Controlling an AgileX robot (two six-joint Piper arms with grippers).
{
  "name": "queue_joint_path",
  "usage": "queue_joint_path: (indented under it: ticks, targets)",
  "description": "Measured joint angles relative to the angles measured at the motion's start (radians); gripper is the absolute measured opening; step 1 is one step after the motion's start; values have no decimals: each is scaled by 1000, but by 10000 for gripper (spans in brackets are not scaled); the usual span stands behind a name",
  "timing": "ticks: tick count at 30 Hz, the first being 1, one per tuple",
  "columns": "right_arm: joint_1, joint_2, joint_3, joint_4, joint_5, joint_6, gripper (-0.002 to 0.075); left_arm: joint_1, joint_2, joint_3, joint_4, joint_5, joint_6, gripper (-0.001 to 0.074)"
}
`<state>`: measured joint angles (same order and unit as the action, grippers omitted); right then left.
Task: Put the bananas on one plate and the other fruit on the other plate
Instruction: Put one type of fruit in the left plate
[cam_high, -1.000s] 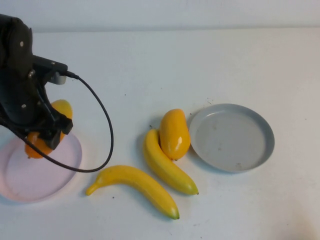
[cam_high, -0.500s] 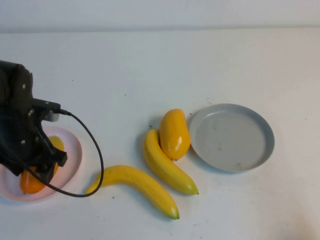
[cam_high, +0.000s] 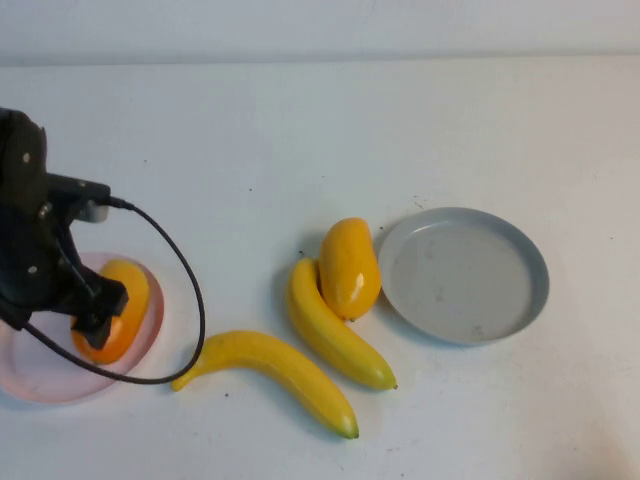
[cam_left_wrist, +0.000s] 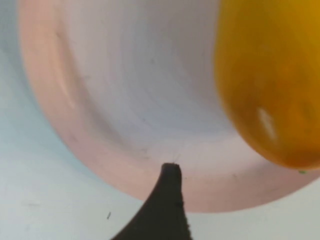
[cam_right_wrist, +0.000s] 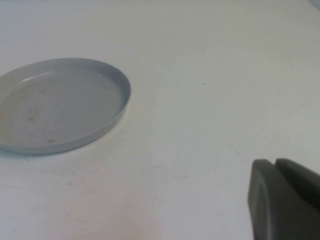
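The pale pink plate (cam_high: 40, 372) sits at the left front. One yellow-orange mango (cam_high: 122, 305) lies on its right side. My left gripper (cam_high: 95, 322) hangs just over that mango, open and empty. In the left wrist view one dark fingertip (cam_left_wrist: 170, 172) shows over the pink plate (cam_left_wrist: 125, 100), apart from the mango (cam_left_wrist: 270, 85). The second mango (cam_high: 349, 265) lies on the table against one banana (cam_high: 335, 328). The other banana (cam_high: 275, 375) lies nearer the front. The grey-blue plate (cam_high: 463, 275) is empty. My right gripper (cam_right_wrist: 274, 167) is shut, low over bare table beside the grey-blue plate (cam_right_wrist: 50, 110).
The left arm's black cable (cam_high: 190, 290) loops over the table between the pink plate and the bananas. The white table (cam_high: 300, 140) stretches back behind the fruit. The right arm is outside the high view.
My left gripper came down with the mango onto the pink plate and let it go. The mango now rests on the plate's right side. The other fruit and the grey plate stayed put.
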<state>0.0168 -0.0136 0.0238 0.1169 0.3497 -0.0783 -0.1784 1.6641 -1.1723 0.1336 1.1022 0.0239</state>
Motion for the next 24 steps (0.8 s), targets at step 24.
queue_joint_path:
  ticks: [24]
  targets:
    - [0,0,0,0,0,0,-18,-465,205,-323,-122,-231,-103,669]
